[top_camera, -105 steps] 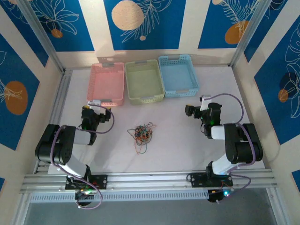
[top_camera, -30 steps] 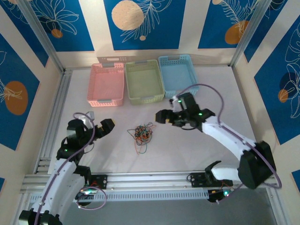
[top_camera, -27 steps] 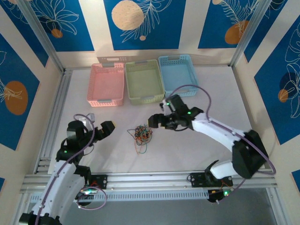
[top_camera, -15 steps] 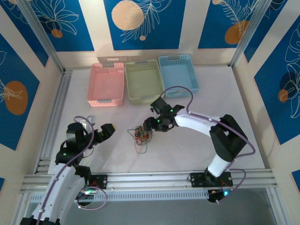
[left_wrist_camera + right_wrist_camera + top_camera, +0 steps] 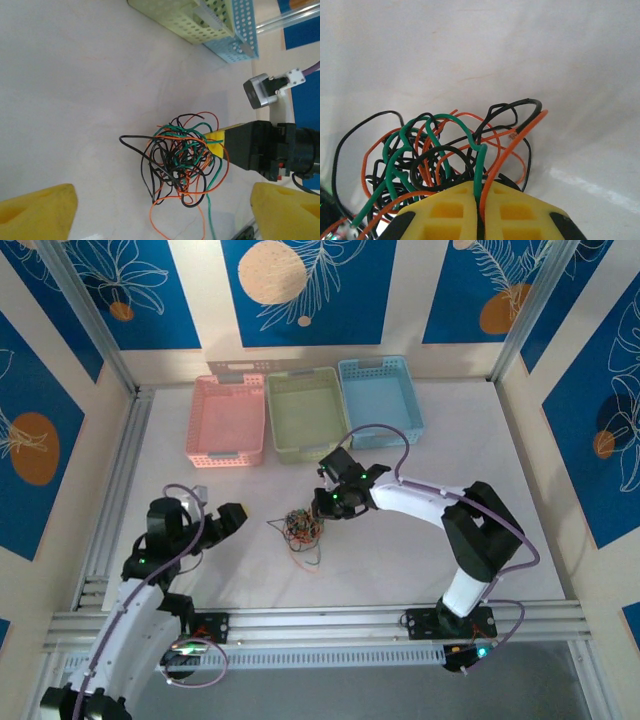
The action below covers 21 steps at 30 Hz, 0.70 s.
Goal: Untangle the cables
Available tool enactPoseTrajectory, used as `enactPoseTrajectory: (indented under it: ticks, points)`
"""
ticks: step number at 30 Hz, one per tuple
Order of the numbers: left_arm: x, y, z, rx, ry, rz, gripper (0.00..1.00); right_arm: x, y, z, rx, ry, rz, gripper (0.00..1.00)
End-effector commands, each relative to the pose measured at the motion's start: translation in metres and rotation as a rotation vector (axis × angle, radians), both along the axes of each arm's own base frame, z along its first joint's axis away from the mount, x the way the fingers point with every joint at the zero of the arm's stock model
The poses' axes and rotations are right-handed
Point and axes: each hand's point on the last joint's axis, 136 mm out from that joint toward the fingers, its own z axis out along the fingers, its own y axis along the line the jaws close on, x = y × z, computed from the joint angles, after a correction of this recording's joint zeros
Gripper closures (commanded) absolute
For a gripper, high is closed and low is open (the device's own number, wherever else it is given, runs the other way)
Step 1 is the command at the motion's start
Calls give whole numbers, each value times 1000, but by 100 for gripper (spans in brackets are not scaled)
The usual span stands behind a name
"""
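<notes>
The cables (image 5: 303, 528), a knotted clump of red, green and black wires, are seen on the white table (image 5: 400, 570) near its middle. They are placed in front of the green basket (image 5: 308, 412), which is flanked by a pink basket (image 5: 227, 420) and a blue basket (image 5: 380, 400). The right gripper (image 5: 318, 510) is set at the clump's right edge. In the right wrist view its yellow fingers (image 5: 445, 210) are pressed together, with a green strand and a red strand pinched between them. The left gripper (image 5: 213, 508) is held to the left of the clump, apart from it. Its yellow pads (image 5: 37, 210) are spread wide, and the clump is framed between them in the left wrist view.
</notes>
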Motion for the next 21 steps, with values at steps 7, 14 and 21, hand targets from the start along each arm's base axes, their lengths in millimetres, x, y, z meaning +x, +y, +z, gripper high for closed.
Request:
enactPoseTrajectory:
  ticks: [7, 14, 21]
  points:
    - [3, -40, 8, -2, -43, -157, 14, -23, 18, 39, 148, -44, 131, 74]
    - [-2, -70, -5, 78, -30, -274, 15, -23, 10, 47, 167, -51, 115, 55]
    - [-3, -82, -21, 218, -21, -348, 22, -13, -9, 41, 127, -36, 50, 54]
